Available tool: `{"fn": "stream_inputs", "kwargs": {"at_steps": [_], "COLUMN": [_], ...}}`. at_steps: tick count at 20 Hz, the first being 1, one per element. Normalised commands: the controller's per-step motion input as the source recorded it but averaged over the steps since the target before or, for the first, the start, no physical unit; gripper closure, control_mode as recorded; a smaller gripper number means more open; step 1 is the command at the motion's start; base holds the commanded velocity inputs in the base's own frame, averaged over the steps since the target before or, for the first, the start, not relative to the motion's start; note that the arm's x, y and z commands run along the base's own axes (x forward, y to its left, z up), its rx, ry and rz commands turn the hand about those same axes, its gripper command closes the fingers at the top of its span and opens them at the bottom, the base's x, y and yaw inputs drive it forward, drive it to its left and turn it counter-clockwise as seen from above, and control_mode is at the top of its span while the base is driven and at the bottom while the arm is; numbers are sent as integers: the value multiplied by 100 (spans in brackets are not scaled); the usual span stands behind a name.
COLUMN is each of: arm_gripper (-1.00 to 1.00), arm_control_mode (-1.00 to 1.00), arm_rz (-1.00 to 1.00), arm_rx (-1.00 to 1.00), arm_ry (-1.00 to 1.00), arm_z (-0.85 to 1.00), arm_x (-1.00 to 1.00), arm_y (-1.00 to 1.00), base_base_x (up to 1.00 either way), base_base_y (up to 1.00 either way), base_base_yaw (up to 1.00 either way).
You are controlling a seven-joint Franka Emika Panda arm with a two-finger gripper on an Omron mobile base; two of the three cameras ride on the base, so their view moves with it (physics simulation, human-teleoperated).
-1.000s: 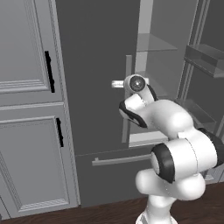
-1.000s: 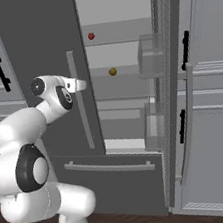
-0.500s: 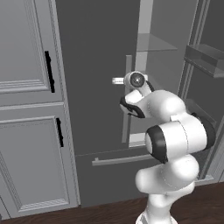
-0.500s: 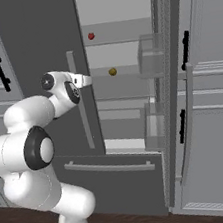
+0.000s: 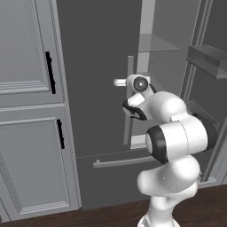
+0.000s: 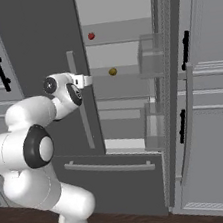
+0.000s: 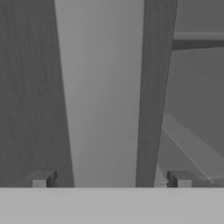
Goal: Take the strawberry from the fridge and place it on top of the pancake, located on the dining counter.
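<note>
The dark grey fridge [image 6: 37,38] has its left door shut and its right door [image 6: 171,74] swung open. On an upper shelf inside lies the tiny red strawberry [image 6: 91,35]. My gripper [image 6: 86,80] [image 5: 119,82] is at the left door's light-grey vertical handle [image 6: 80,103] [image 5: 129,97], well below and left of the strawberry. In the hand view the gripper [image 7: 111,181] is open, and the handle [image 7: 103,87] runs up between the two fingertips [image 7: 41,179]. The pancake and the dining counter are out of view.
A small yellow-brown ball [image 6: 112,72] sits on the shelf below the strawberry. The open door carries clear bins [image 6: 151,59]. Light grey panelled cabinets [image 5: 26,111] [image 6: 210,119] flank the fridge. A bar handle [image 6: 109,165] crosses the bottom drawer. The floor is dark wood.
The arm has raised its elbow, swinging it toward the fridge, and the gripper has crept slightly closer to the left door handle. The strawberry and the doors are unmoved.
</note>
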Motion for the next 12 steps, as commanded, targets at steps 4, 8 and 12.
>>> {"fn": "stream_inputs", "kwargs": {"at_steps": [4,8,12], "arm_gripper": [100,100,100], "arm_control_mode": [-100,-100,-100], "arm_rz": [0,0,0], "arm_rx": [0,-1,0], "arm_ry": [2,0,0], "arm_z": [0,0,0], "arm_x": [10,0,-30], "arm_y": [0,4,0], "base_base_x": [0,0,0], "base_base_y": [0,0,0], "base_base_yaw": [0,0,0]}}
